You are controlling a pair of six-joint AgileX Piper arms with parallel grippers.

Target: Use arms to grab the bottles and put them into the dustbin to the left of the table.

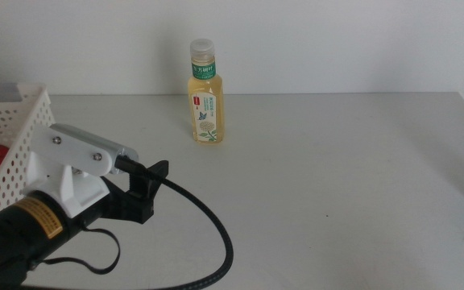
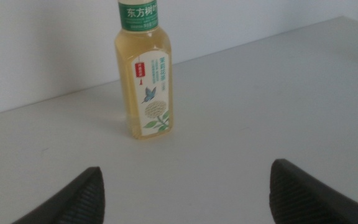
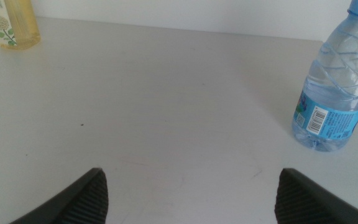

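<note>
While the yellow tea bottle (image 1: pixel 205 93) stood upright near the table's (image 1: pixel 337 177) far edge, the left gripper (image 2: pixel 185 193) faced it with jaws spread wide and empty, so it should advance straight, centring the bottle's body before closing

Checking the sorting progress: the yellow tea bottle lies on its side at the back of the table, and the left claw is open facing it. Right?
Not quite. The yellow tea bottle stands upright, as the middle view shows. It is at the back of the table, and the left claw is open facing it.
</note>
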